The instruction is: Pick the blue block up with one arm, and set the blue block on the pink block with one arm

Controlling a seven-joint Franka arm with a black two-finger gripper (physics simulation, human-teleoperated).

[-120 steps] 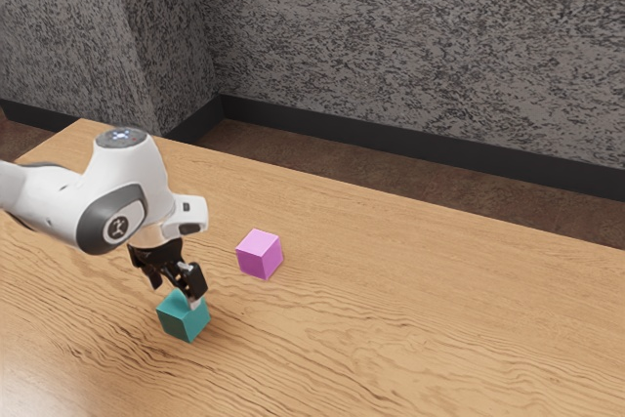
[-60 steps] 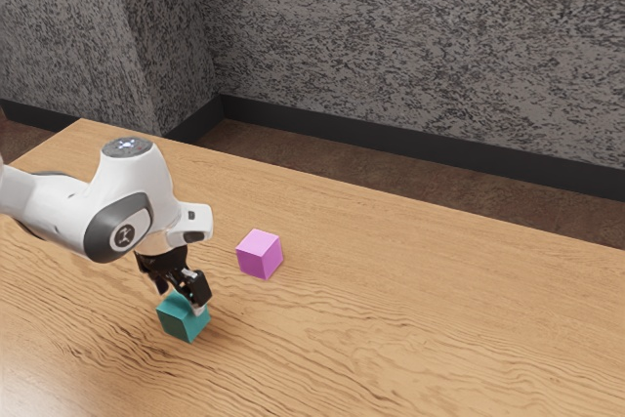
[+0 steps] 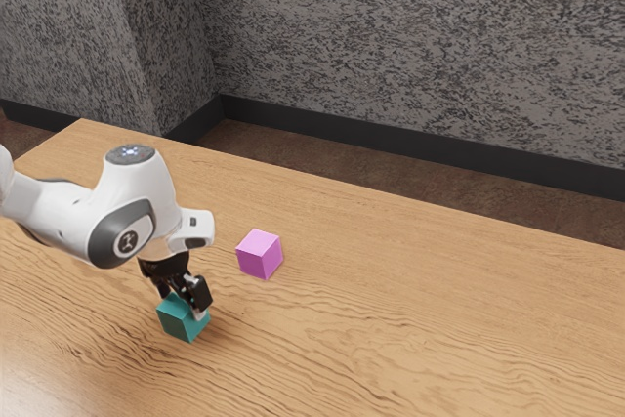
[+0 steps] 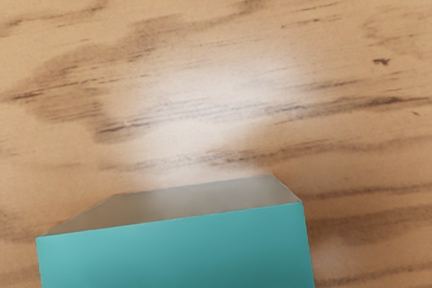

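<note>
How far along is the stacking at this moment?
Done: nothing stacked; the blue block sits on the table, apart from the pink block. In hand: the gripper is down at the blue block; whether it grips, I cannot tell. Left: lift, carry and set it on the pink block.

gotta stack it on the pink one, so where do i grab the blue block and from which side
Take the blue block by two opposite upright faces, straight down from above. It is a cube lying flat on the table, sides free, the pink block well apart; the gripper hangs right over it.
</note>
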